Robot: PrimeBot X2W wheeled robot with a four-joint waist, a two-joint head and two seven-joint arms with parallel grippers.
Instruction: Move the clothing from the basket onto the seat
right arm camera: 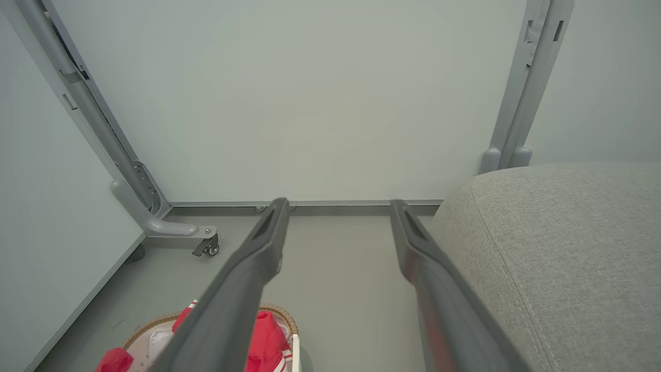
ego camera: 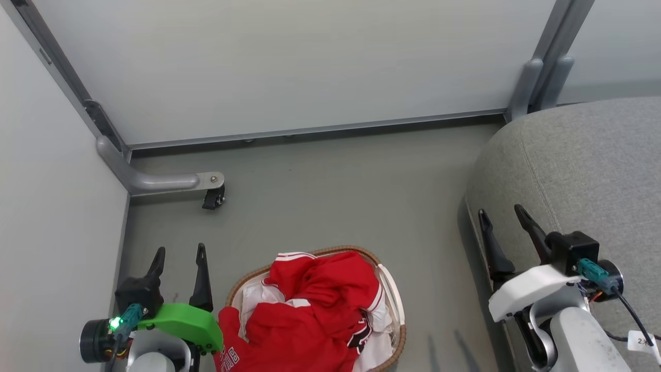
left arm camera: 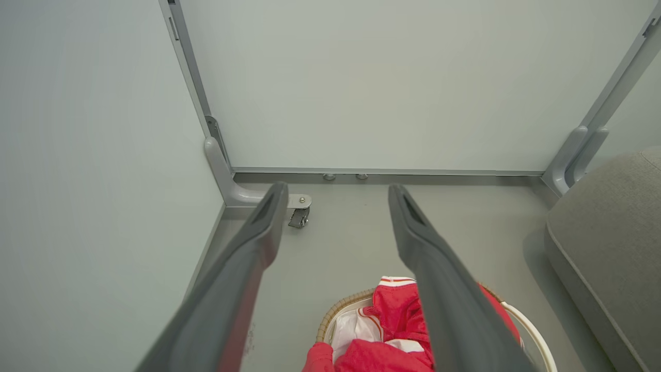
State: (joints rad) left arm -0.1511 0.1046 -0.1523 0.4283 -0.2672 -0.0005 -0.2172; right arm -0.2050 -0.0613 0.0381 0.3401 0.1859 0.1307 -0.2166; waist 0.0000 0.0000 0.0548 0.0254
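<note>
Red clothing [ego camera: 315, 310] with white striped trim and a dark logo is heaped in the oval white basket [ego camera: 395, 294] with a brown woven rim, at the bottom middle of the head view; a white sheet lines it. One red piece hangs over the basket's left rim. My left gripper [ego camera: 179, 254] is open and empty, just left of the basket. The grey seat [ego camera: 583, 165] fills the right side. Open and empty too, my right gripper [ego camera: 502, 213] hovers at the seat's left edge. The left wrist view shows the clothing [left arm camera: 392, 320] below its fingers [left arm camera: 428, 248].
Pale partition walls close the far side and the left. A grey metal foot with a caster [ego camera: 213, 196] juts onto the floor at the left corner. Upright grey posts [ego camera: 542, 67] stand behind the seat. Bare grey floor [ego camera: 335, 196] lies between basket, walls and seat.
</note>
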